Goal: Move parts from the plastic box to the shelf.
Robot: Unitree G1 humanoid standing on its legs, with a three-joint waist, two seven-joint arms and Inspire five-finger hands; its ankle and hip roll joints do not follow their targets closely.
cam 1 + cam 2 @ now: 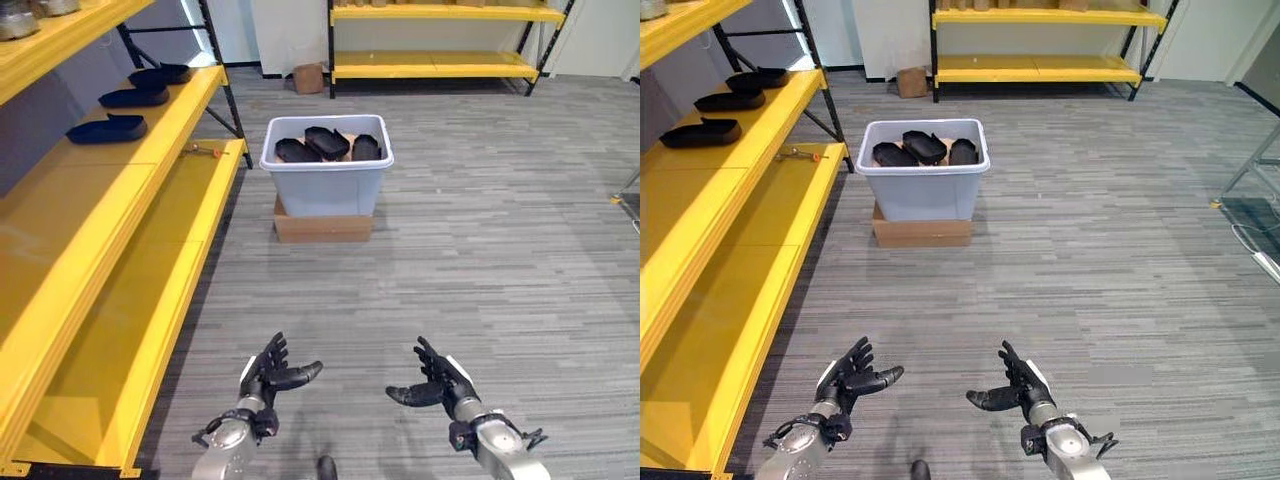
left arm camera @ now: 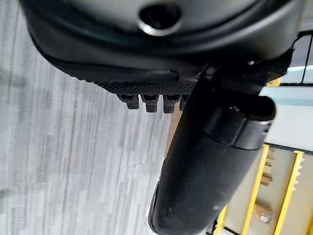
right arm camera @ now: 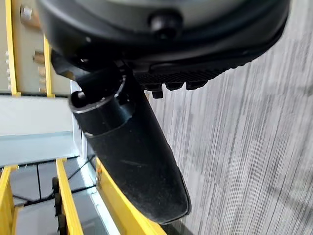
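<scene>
1. Plastic box point(image 1: 327, 180): pale grey-blue tub; stands on the carpeted floor on a flat cardboard base point(image 1: 323, 226); just beside the end of the yellow shelf point(image 1: 150, 150); well ahead of both hands.
2. Parts in the box point(image 1: 326, 143): black, oblong, shell-like mouldings; at least three visible, overlapping and tilted against one another; heaped close to the rim.
3. Parts on the shelf point(image 1: 107, 128): three of the same black mouldings laid in a row on the middle level, apart from one another; bare yellow board on the near side of them; a small orange-tipped item point(image 1: 205, 151) lies on the lower level near the box, too small to identify.
4. Left hand point(image 1: 268, 375): held well above the floor; fingers spread and relaxed, thumb out; holds nothing.
5. Right hand point(image 1: 433, 383): held well above the floor, opposite the left; fingers likewise spread, thumb pointing inward; empty.
6. Step in hand, judged: approach to the box for a pick; nothing yet gripped.
7. Handling advice, judged: close in squarely on the box first; take the topmost part, since the others lean on one another; grasp across its narrow width; lift clear of the rim before turning towards the shelf; set it down flat on the bare board, clear of those already placed.
</scene>
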